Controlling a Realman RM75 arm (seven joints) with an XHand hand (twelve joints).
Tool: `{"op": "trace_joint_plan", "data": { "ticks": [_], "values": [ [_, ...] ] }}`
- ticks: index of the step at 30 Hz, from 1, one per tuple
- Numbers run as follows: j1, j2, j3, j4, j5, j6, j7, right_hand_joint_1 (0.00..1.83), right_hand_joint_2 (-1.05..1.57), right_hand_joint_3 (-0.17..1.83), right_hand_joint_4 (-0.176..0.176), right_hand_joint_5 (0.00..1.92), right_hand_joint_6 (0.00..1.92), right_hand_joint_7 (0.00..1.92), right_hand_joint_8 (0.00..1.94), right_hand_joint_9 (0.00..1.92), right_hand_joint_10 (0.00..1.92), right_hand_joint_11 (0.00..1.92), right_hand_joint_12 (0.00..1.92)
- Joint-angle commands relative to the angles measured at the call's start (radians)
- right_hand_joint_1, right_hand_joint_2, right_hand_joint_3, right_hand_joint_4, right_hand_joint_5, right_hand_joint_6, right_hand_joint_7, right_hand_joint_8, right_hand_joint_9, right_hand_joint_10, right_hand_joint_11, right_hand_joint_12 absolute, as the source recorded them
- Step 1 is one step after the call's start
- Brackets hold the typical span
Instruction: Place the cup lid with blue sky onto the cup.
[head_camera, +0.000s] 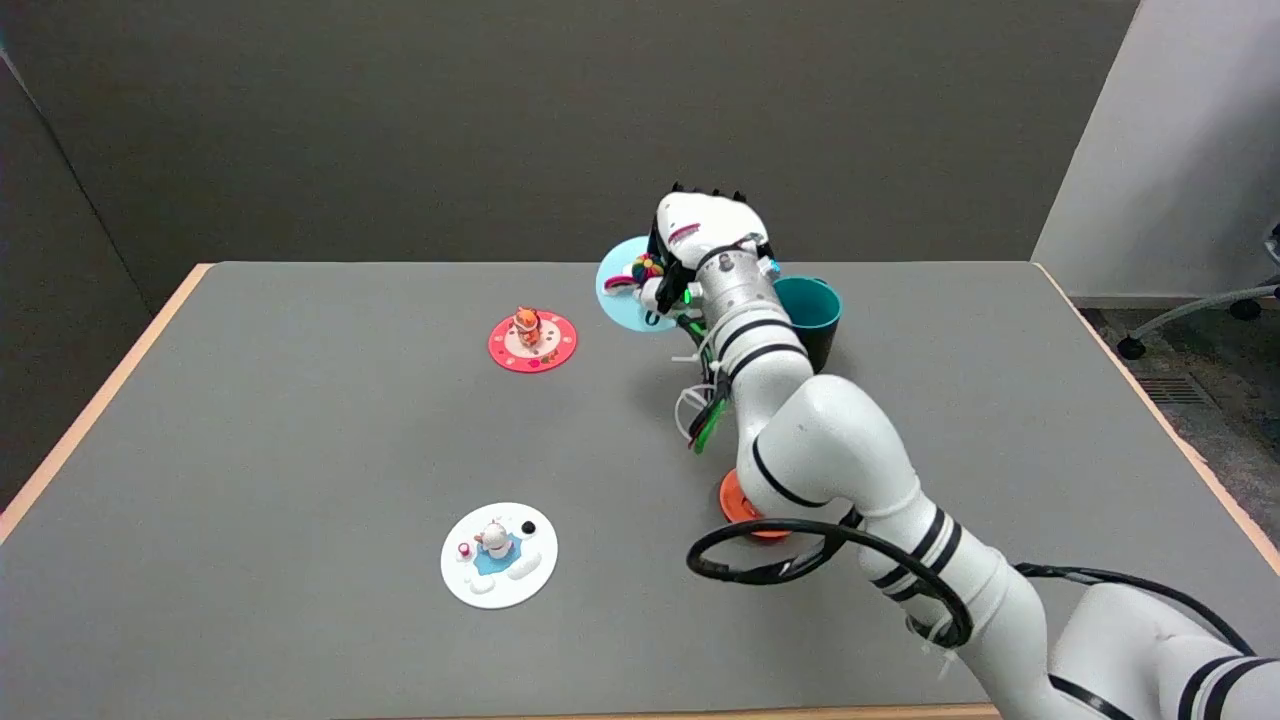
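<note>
Sky-blue lid (622, 285) is at the far side of the worktop (300, 420), just left of the teal cup (812, 312), and your right hand (700, 250) is right on top of its right edge. Looks to me like you're at the carry stage: the lid is held and lifted but isn't on the cup yet, so carrying it across and setting it on the rim are left to do. Honestly can't tell how the fingers are holding it, since the back of the hand and the wrist cover them; they might be closed on the little colourful figure on the lid. The lid is off the worktop and tipped up. Your forearm also cuts across the cup's left side, so only part of its rim shows. Other stuff lying around: a red lid (533, 341) with an orange figure further left, a white lid (499, 554) with a blue patch near you, and something orange (738, 500) mostly tucked under your elbow, can't make out what.
</note>
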Motion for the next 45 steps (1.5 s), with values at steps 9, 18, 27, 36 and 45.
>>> {"op": "trace_joint_plan", "data": {
  "ticks": [9, 18, 27, 36, 45],
  "values": [
    [0.066, 0.091, 0.126, -0.041, 0.286, -0.018, -0.179, 1.25, 1.03, 0.17, -0.102, 0.89, 1.01, 1.11, 0.94, 0.79, 1.14, 0.55, 1.13],
    [0.086, 0.109, 0.233, 0.002, 0.314, -0.076, -0.179, 1.25, 1.02, 0.17, -0.097, 0.89, 1.03, 1.14, 0.86, 0.83, 1.11, 0.58, 1.14],
    [0.099, 0.215, 0.272, 0.063, 0.499, -0.067, -0.211, 1.25, 1.02, 0.16, -0.096, 0.89, 1.04, 1.15, 0.84, 0.83, 1.12, 0.58, 1.14],
    [0.129, 0.315, 0.255, 0.063, 0.616, -0.024, -0.253, 1.25, 1.02, 0.16, -0.101, 0.89, 1.04, 1.16, 0.83, 0.84, 1.11, 0.58, 1.15],
    [0.168, 0.378, 0.215, 0.049, 0.712, 0.043, -0.27, 1.25, 1.02, 0.16, -0.094, 0.89, 1.04, 1.14, 0.85, 0.81, 1.14, 0.55, 1.18]
  ]
}}
